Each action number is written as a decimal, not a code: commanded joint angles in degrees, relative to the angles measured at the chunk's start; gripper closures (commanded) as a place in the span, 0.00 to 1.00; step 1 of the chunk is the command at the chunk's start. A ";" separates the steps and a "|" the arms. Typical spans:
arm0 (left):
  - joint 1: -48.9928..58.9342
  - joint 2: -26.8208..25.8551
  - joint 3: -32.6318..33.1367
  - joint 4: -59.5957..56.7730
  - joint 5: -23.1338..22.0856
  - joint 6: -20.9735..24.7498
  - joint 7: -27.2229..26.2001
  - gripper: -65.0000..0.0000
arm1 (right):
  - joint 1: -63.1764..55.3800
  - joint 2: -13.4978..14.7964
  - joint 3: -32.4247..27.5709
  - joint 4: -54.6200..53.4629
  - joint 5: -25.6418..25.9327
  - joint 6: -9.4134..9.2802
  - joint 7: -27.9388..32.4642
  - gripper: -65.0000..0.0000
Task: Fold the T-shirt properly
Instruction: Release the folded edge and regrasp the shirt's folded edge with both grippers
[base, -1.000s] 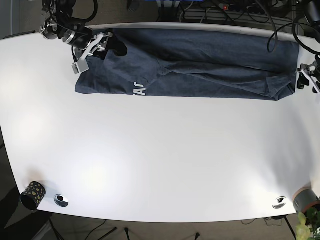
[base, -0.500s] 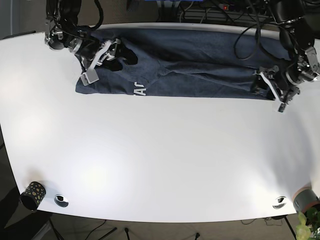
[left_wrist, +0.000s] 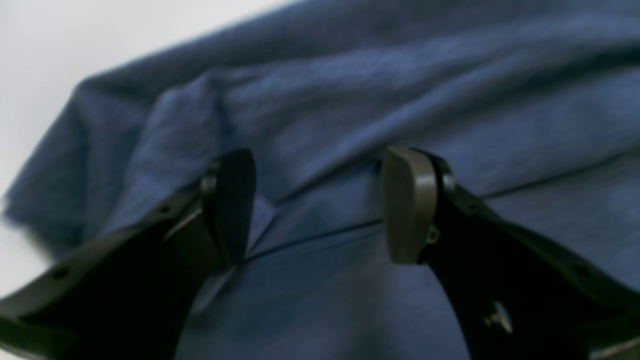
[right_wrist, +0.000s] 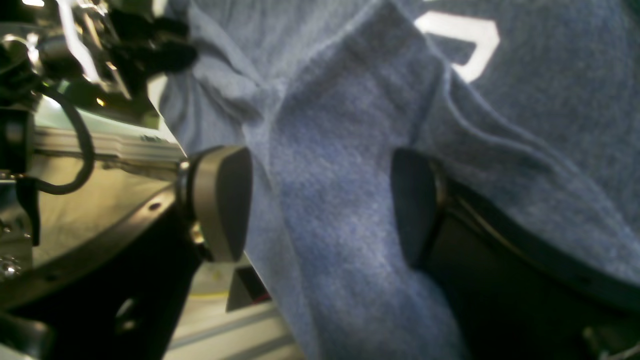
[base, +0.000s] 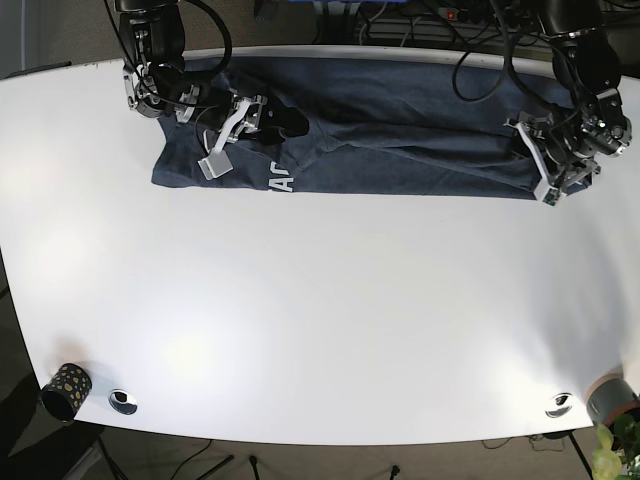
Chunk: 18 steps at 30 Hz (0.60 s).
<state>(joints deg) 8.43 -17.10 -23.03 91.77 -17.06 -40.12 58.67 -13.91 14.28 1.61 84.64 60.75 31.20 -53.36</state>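
The dark blue T-shirt (base: 400, 130) lies in a long, creased band along the far edge of the white table (base: 320, 300), with white lettering (base: 281, 181) at its near hem. My right gripper (base: 283, 120) is low over the shirt's left part. In the right wrist view it (right_wrist: 320, 202) is open, with a raised ridge of cloth (right_wrist: 340, 175) between its fingers. My left gripper (base: 535, 152) is over the shirt's right end. In the left wrist view it (left_wrist: 320, 205) is open just above the wrinkled cloth (left_wrist: 350, 115), next to a seam.
A black dotted cup (base: 66, 390) stands at the near left corner. Two metal discs (base: 123, 401) (base: 559, 405) sit in the table near its front edge. A grey object (base: 611, 396) is at the near right corner. Cables hang behind the table's far edge.
My right gripper slid rightward across the shirt's left part. My left gripper came in from the table's right edge onto the shirt's right end.
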 joint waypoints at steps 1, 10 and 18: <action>-0.82 -2.46 -2.60 0.15 1.54 0.12 -0.87 0.43 | 0.07 1.50 -0.16 -0.73 -2.25 -1.00 -0.22 0.35; -2.93 -12.92 -7.08 -7.68 1.81 0.12 -2.54 0.43 | 0.15 2.11 -0.16 -1.26 -2.25 -1.00 0.66 0.35; -6.36 -20.48 -7.44 -16.29 -0.83 0.12 -7.29 0.43 | 0.15 2.11 -0.16 -0.47 -2.25 -1.00 0.57 0.35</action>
<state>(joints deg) 3.75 -35.77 -29.82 74.65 -15.88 -40.10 51.96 -13.74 15.42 1.13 83.57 61.76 31.57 -52.10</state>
